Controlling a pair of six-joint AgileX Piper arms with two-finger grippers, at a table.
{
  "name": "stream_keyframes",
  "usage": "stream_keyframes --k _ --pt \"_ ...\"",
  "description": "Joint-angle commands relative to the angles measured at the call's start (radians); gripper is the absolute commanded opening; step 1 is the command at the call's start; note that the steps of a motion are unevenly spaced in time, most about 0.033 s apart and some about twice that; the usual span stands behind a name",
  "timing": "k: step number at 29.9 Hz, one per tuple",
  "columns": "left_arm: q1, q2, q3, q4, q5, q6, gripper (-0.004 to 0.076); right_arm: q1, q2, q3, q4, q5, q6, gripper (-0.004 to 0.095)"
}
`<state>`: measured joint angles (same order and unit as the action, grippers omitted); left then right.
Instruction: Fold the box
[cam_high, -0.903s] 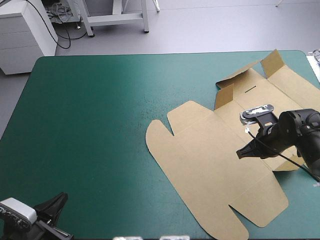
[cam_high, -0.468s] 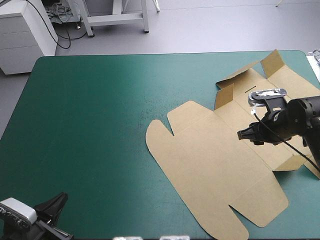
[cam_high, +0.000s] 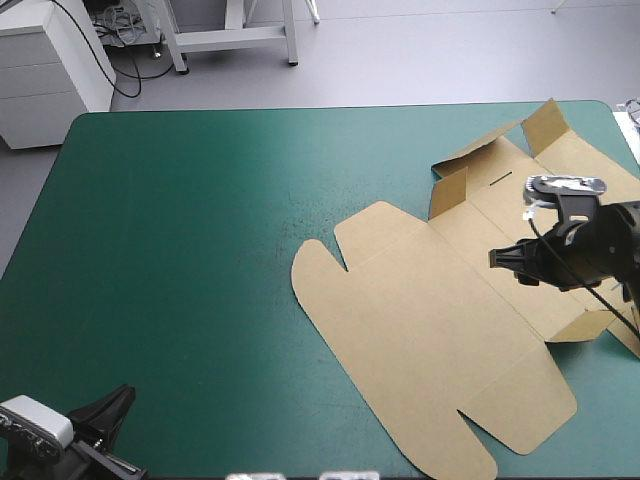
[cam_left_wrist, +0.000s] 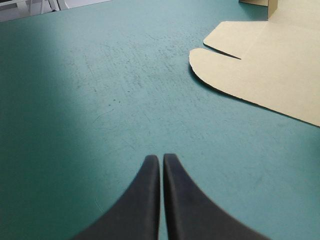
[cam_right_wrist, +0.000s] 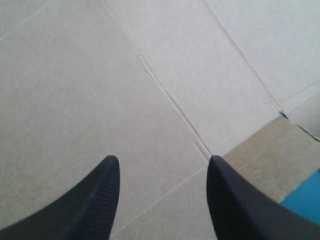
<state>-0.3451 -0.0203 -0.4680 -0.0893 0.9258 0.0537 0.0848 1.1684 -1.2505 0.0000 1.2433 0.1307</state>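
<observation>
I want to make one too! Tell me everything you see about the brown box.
The box is a cut sheet of brown board with crease lines, mostly flat on the right of the teal-green cover. A rounded flap points left; flaps stand raised at its far end. The open right gripper hangs over it.

We see bright, even light: a pale sheen across the teal-green table cover (cam_high: 260, 160), broad soft shade beside the left black-fingered hand (cam_left_wrist: 161, 158)

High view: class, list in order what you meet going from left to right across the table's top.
Left gripper, shut → box, its rounded flap first → right gripper, open, above the board.
</observation>
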Motion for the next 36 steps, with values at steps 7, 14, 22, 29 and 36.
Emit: stream_keyframes --k 7,14,22,29,36 --pt "0.002 0.0 -0.02 -0.01 -0.074 -0.008 0.0006 -0.206 -0.136 -0.028 0.058 0.01 0.023 0.0492" --pt "0.002 0.0 -0.02 -0.01 -0.074 -0.008 0.0006 -0.246 -0.158 0.054 0.065 0.01 0.095 0.0489" --pt "0.002 0.0 -0.02 -0.01 -0.074 -0.008 0.0006 -0.246 -0.178 0.166 0.054 0.01 0.184 0.0489" --pt "0.002 0.0 -0.02 -0.01 -0.074 -0.008 0.0006 -0.246 -0.18 0.17 0.0 0.01 0.269 0.0488" --pt "0.002 0.0 -0.02 -0.006 -0.074 -0.008 0.0006 -0.247 -0.18 0.17 -0.042 0.01 0.302 0.0487"
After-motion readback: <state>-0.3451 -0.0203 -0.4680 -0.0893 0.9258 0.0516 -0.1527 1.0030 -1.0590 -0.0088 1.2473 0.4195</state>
